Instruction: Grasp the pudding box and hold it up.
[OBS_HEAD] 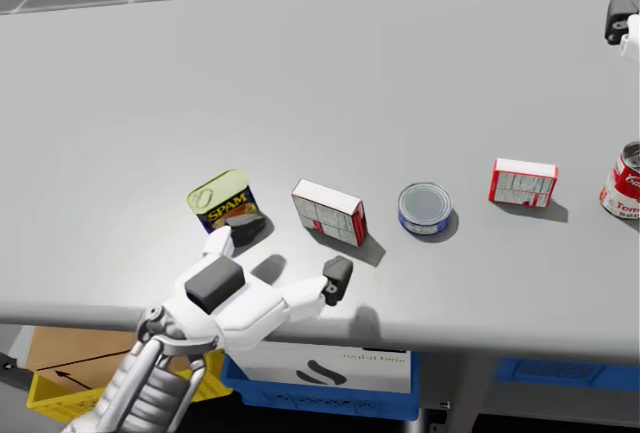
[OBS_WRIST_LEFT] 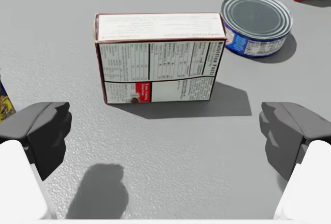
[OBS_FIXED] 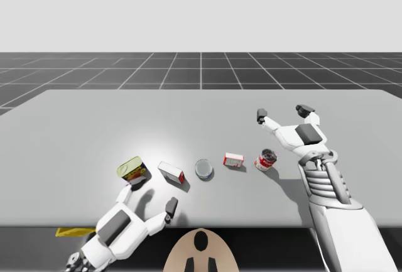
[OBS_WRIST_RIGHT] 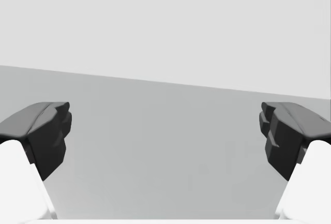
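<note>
Plainly the approach step: the robot's left gripper, fingers spread and empty, faces the pudding box on the bench just ahead. Next it should advance, straddle the box and close.

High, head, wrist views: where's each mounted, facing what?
High view: above the table, looking down; both arms, my head.
Head view: on my head, down at my left gripper.
Left wrist view: left hand, facing nearest white-and-red cardboard box; gripper open.
Right wrist view: right hand, across the table; right gripper open.
Shared: head, left wrist both show that box.
</note>
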Controlling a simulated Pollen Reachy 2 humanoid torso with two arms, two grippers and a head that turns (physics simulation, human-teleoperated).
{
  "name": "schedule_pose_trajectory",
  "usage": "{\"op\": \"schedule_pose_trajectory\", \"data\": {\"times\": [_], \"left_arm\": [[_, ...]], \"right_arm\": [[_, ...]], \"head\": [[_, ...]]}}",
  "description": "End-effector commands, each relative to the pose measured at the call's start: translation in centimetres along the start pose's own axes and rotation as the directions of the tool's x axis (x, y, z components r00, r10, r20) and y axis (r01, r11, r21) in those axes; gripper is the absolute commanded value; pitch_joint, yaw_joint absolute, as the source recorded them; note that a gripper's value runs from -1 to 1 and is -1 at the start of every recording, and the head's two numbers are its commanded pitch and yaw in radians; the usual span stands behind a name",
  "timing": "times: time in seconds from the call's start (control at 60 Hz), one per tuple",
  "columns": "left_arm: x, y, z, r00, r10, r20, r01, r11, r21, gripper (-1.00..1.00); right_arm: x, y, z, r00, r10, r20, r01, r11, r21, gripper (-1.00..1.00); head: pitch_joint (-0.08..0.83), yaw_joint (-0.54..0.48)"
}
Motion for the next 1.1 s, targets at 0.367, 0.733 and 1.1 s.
{"op": "schedule_pose_trajectory", "data": {"times": [0.367,0.733,1.1], "left_arm": [[0.4,-2.2,-6.1,0.997,0.076,0.019,-0.077,0.992,0.099,-1.00],[1.0,-3.1,-8.5,0.994,0.109,0.005,-0.108,0.983,0.151,-1.00],[0.8,-3.5,-8.5,0.994,0.105,0.009,-0.105,0.981,0.162,1.00]], "right_arm": [[0.2,-0.1,0.1,1.000,-0.002,0.008,0.002,1.000,-0.005,-1.00],[0.4,-0.3,0.3,1.000,-0.005,0.015,0.005,1.000,-0.007,-1.00],[0.5,-0.3,0.3,1.000,-0.005,0.016,0.005,1.000,-0.009,-1.00]], "head": [[0.725,0.19],[0.727,0.19],[0.717,0.20]]}}
